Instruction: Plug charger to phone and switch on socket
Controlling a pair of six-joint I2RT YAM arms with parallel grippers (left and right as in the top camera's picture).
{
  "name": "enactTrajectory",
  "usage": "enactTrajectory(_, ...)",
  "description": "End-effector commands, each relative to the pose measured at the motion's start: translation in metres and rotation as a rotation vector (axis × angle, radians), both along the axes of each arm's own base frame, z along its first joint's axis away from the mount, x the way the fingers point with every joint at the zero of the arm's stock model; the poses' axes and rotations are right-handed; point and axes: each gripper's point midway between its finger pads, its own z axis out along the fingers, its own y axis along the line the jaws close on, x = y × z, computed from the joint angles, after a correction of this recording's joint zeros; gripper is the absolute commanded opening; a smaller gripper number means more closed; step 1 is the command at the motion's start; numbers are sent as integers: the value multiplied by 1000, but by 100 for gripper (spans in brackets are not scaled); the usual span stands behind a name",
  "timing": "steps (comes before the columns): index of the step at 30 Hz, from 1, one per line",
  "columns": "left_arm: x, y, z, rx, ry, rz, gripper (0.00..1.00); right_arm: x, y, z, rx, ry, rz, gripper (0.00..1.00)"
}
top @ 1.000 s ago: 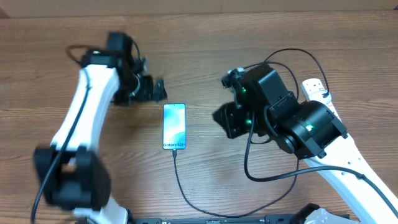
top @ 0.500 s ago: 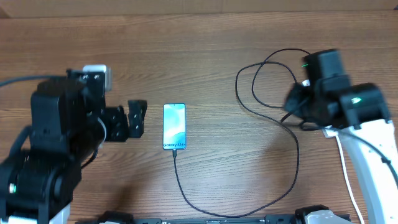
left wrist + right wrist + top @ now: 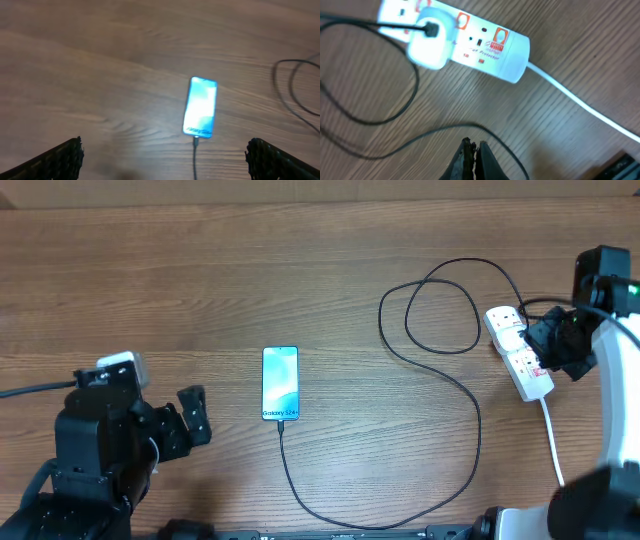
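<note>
Phone lies on open table, socket well apart.

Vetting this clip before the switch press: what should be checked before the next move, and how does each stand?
1. Charger in phone: ok, cable meets its lower end.
2. White plug seated in socket: ok.
3. Right pincer shut for pressing: ok.
4. Right pincer on a red switch: not ok, beside the socket.
5. Switch position: cannot tell.
6. Left pincer open, apart from phone: ok.
</note>
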Motion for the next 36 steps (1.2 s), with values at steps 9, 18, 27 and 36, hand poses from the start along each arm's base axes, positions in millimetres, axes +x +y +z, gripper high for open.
enactTrajectory(9,-1,10,-8,19,29,76,100,38,-19,-53,189,30,36,4)
enactTrajectory(18,-1,10,-7,18,28,76,100,66,-32,-70,208,46,26,4)
enactTrajectory(27,-2,10,-9,20,36,76,100,65,-52,-91,221,66,-28,4)
enactTrajectory(36,-3,10,-9,20,37,75,100,72,-60,-97,210,40,-34,4)
